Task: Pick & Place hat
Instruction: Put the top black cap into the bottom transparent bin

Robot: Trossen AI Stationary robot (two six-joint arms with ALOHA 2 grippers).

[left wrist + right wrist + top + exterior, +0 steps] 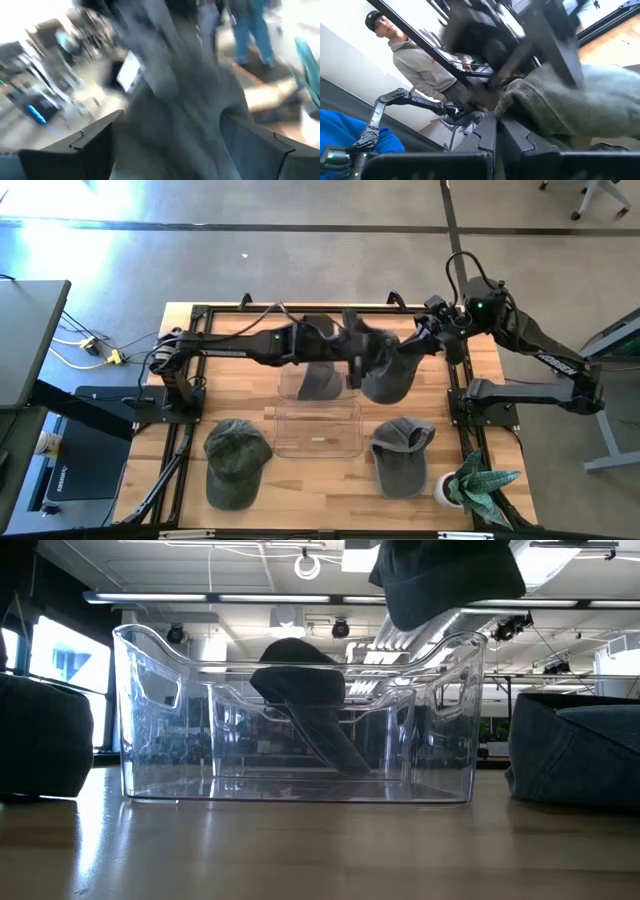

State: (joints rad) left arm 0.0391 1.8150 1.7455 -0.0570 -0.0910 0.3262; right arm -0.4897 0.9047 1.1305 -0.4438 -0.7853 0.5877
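where wooden table (190, 480) ends, grey concrete floor (300, 260); person (417, 60) beyond.

The brand name TROSSEN can be read on the right arm.

Polished concrete floor (300, 250) lay at twelve o'clock of the wooden worktop (330, 480); ceiling strip lights (250, 598) glowed, and a potted plant (478, 485) stood at four o'clock.

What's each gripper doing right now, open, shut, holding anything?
Left gripper: open, fingers either side of a grey hat held up over the clear bin.
Right gripper: shut on that hat.
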